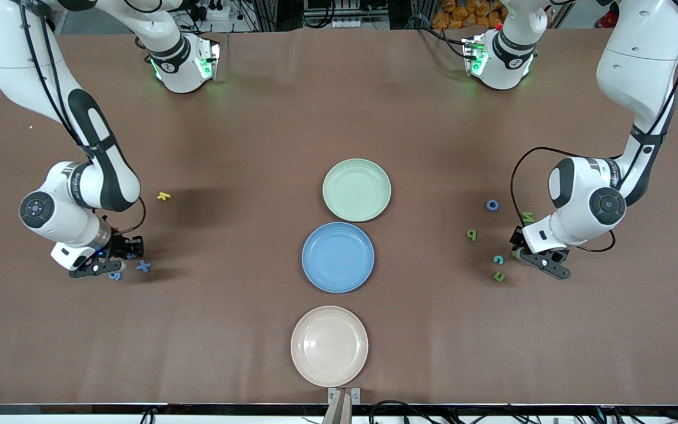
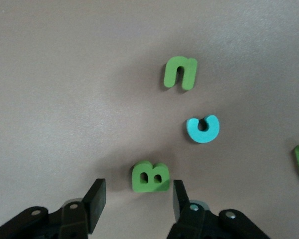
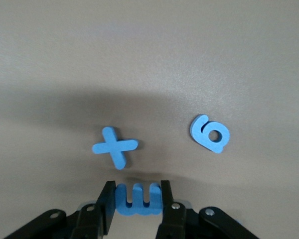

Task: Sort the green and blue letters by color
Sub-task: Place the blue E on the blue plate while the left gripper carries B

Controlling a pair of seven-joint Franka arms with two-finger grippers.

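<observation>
Grip: right tool (image 3: 136,211) clamps blue E (image 3: 137,198) on the worktop (image 1: 227,330), likely bound for blue plate (image 1: 309,277);
Straddle: left tool (image 2: 139,204), half-wide, brackets green B (image 2: 150,177), squeeze not yet made; green plate (image 1: 383,203) awaits

Robotics lab, 2 Franka arms (image 1: 80,147) at brown-covered table (image 1: 256,118), cables and rig frames along its edges

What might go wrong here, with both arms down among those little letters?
The right tool pinches a blue letter by its edges only; it could slip out when lifted. The blue X lies close by and may get nudged. The left tool is open around a green B that sits nearer one finger, so closing might push it askew rather than grip it.
</observation>
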